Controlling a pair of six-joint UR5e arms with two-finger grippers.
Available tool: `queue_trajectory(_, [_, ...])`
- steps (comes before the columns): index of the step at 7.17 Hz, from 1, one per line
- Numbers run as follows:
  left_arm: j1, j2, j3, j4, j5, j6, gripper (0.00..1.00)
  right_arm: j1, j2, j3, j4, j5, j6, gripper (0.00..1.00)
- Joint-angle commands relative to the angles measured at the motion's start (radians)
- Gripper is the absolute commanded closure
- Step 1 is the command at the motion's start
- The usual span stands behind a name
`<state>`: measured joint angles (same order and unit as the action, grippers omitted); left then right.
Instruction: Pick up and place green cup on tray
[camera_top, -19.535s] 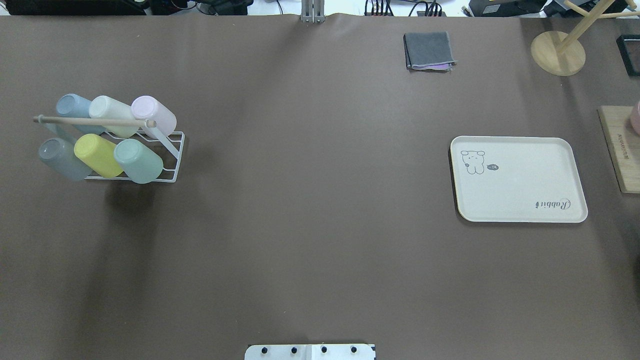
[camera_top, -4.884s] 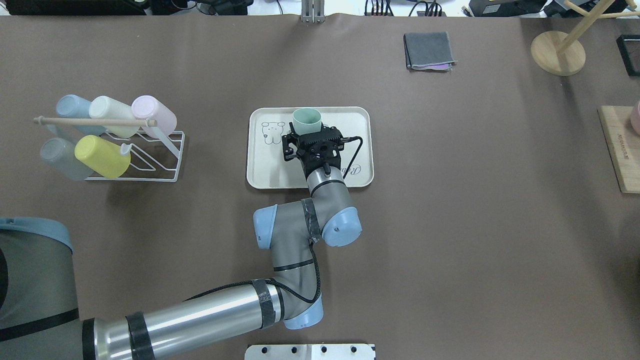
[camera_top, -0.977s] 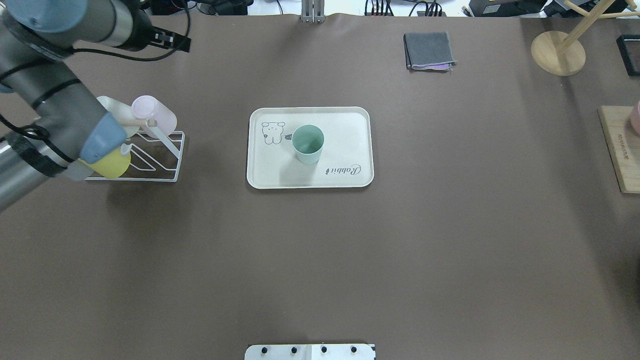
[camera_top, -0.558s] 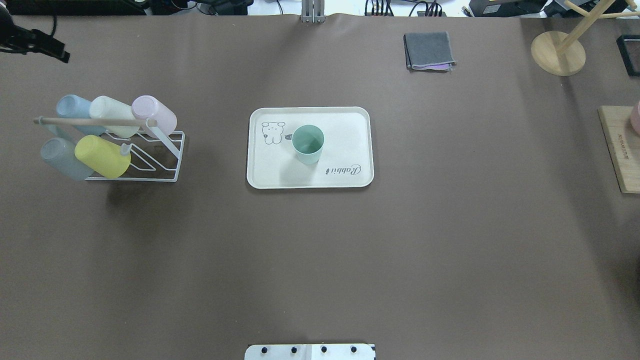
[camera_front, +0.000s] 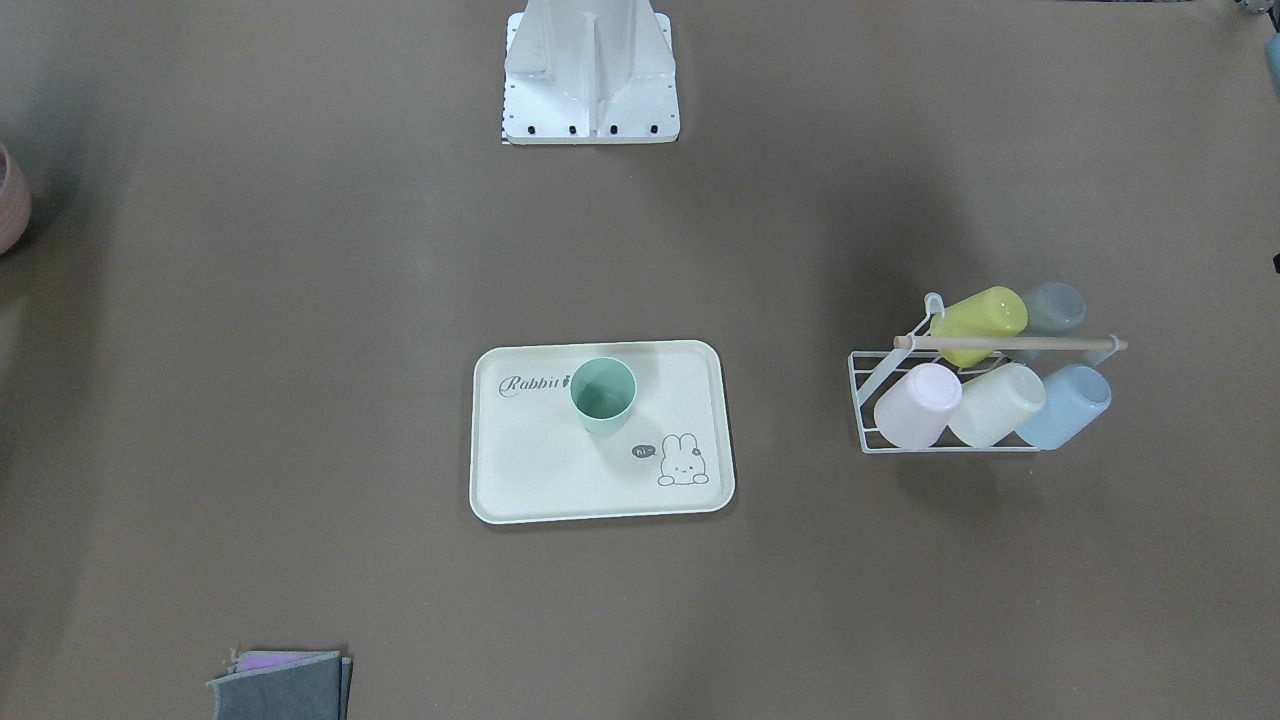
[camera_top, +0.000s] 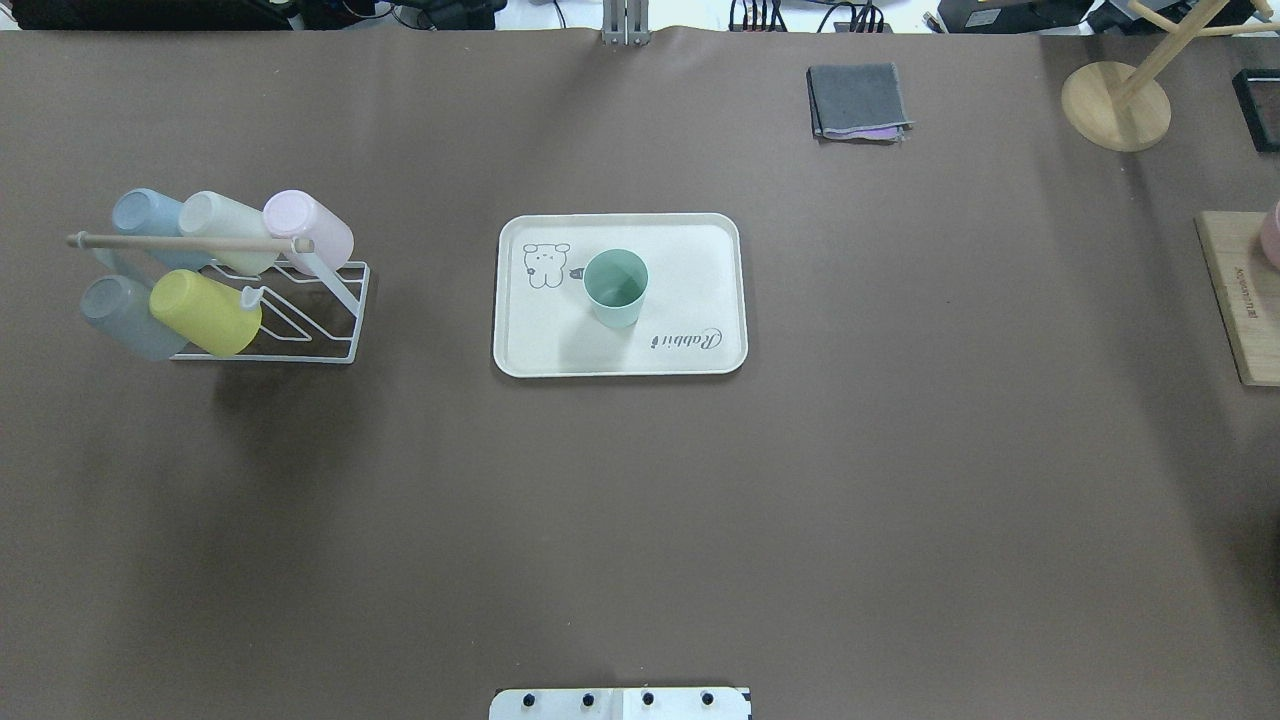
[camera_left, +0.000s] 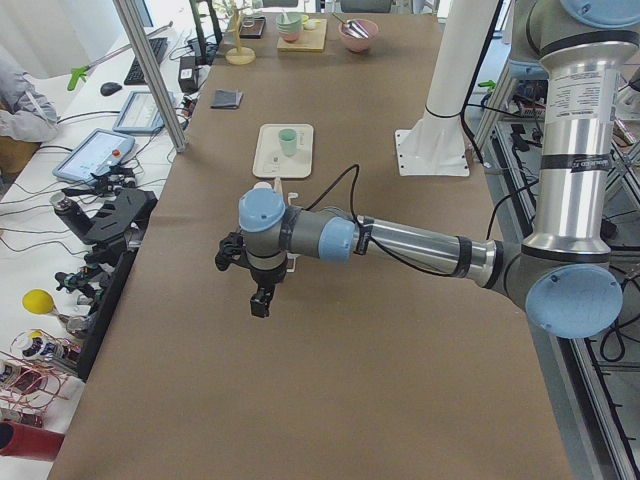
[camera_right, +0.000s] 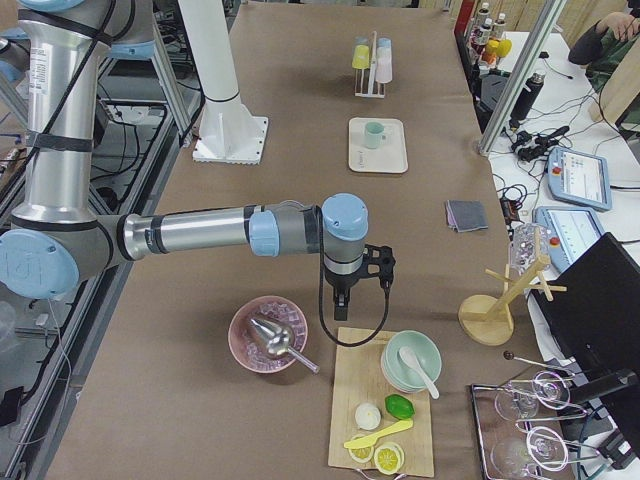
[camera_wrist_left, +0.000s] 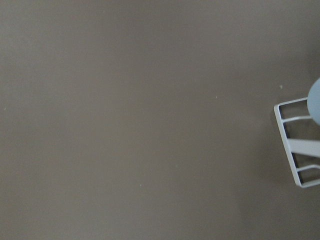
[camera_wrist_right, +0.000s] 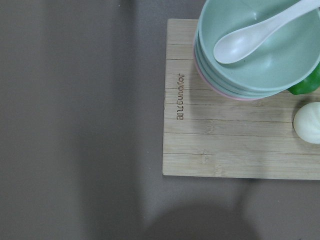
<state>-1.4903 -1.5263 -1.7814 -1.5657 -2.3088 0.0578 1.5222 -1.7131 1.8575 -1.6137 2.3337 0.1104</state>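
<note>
Upright green cup (camera_top: 615, 287) on tray (camera_top: 700, 250) (off rims); left gripper (camera_left: 258, 300), right gripper (camera_right: 340, 295): state unclear.

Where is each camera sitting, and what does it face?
Front: across table, facing the base; no arms.
Overhead: behind that base, looking down; no arms.
Left side: table end; left arm near.
Right side: opposite end; right arm near.
Left wrist: down on rack corner.
Right wrist: down on wooden board.
Room views share green cup on tray.

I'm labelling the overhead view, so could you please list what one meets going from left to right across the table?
Cup rack → tray bearing the green cup → folded grey cloth → wooden stand base → wooden board.
</note>
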Motion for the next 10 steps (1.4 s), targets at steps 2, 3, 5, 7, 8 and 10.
queue_trajectory(2, [-0.086,0.08,0.017,0.016,0.0,-0.007,0.07,0.001,0.001,0.0,0.001,-0.002,0.0,0.0])
queue_trajectory(3, [-0.096,0.081,0.019,0.016,-0.023,-0.074,0.12,0.001,0.001,0.0,0.002,-0.002,0.0,0.0])
queue_trajectory(5, [-0.097,0.081,0.023,0.018,-0.054,-0.11,0.04,0.0,0.001,0.0,0.0,-0.004,0.0,0.0])
queue_trajectory(7, [-0.108,0.09,0.014,0.059,-0.06,-0.111,0.04,0.0,0.001,0.0,0.0,-0.004,0.0,0.0])
queue_trajectory(8, [-0.108,0.09,0.025,0.061,-0.058,-0.11,0.02,0.0,0.001,0.0,0.0,-0.004,0.0,0.0])
queue_trajectory(10, [-0.107,0.084,0.031,0.056,-0.058,-0.108,0.02,0.0,0.001,-0.001,0.0,-0.004,0.0,0.0])
